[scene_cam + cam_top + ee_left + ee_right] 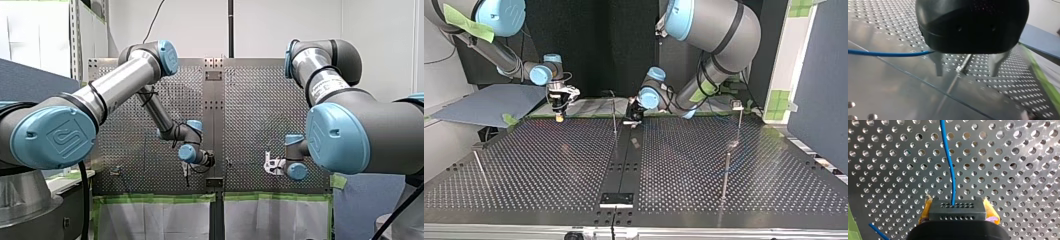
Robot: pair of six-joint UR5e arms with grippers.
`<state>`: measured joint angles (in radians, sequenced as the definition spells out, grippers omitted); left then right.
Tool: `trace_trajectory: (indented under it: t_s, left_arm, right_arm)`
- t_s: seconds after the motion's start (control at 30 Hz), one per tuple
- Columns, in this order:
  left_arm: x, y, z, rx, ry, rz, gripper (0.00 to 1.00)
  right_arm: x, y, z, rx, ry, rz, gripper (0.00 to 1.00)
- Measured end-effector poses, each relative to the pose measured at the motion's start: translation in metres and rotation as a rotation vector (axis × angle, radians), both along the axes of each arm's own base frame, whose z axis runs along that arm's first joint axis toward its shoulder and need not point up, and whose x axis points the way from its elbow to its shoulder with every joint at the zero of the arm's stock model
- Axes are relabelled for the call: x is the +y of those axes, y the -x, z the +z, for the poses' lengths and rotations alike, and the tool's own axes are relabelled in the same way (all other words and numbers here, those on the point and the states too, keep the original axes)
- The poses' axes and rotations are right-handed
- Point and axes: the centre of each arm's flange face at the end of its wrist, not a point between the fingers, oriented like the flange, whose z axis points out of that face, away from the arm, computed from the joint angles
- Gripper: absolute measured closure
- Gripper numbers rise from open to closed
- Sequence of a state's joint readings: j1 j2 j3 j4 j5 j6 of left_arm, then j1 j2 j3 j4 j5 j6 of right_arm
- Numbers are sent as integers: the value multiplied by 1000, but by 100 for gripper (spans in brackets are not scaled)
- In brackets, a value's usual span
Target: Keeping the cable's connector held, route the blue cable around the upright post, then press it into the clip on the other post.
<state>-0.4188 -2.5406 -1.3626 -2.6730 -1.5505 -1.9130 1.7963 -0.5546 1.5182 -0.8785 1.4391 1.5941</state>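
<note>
Right gripper (957, 203) pinches the dark, hole-studded block connector (957, 212) between its 2 yellow pads (925, 211), so the cable end is anchored as the task demands. The thin blue cable (951, 167) leaves the connector's face and runs ahead over the perforated metal table (1023, 170), slack, with a slight bend.

Left gripper (968, 68) hovers low with its 2 metal fingers (938, 66) spread, gripping nothing. The cable comes in from the side and reaches 1 finger's outer side; contact cannot be told. Ahead, between the spread fingers, stands the thin upright metal post (965, 63), probably the 1 to route around. Routing looks not yet begun.

In the top view a taller rod with a small fitting on top (738, 107), likely the clip post, stands well apart at the view's right. A bare rod (725, 175) nearer the camera and a second bare rod (480, 169) at the view's left could snag slack cable.
</note>
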Motion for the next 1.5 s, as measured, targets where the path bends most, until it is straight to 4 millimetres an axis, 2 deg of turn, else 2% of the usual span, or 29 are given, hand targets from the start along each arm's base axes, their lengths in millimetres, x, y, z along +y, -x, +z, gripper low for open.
trace_trajectory:
  t_s: [0.33, 0.63, 1.07, 1.3, 1.5]
  left_arm:
    - [-3, 14, 7, 31, -124, -29, 0]
    - [-20, 43, 20, 50, -219, -94, 0]
    - [-22, 78, 52, 1, -273, -151, 0]
    - [-20, 103, 43, 41, -283, -168, 0]
    - [-28, 109, 42, 28, -236, -171, 0]
  right_arm:
    - [0, 0, -1, -2, 1, -1, 100]
    - [-1, 3, -1, -2, -2, -3, 100]
    - [-1, 4, -2, -2, -5, -5, 100]
    - [-2, 5, -2, -3, -4, -7, 100]
    - [-2, 6, -2, -4, -5, -8, 100]
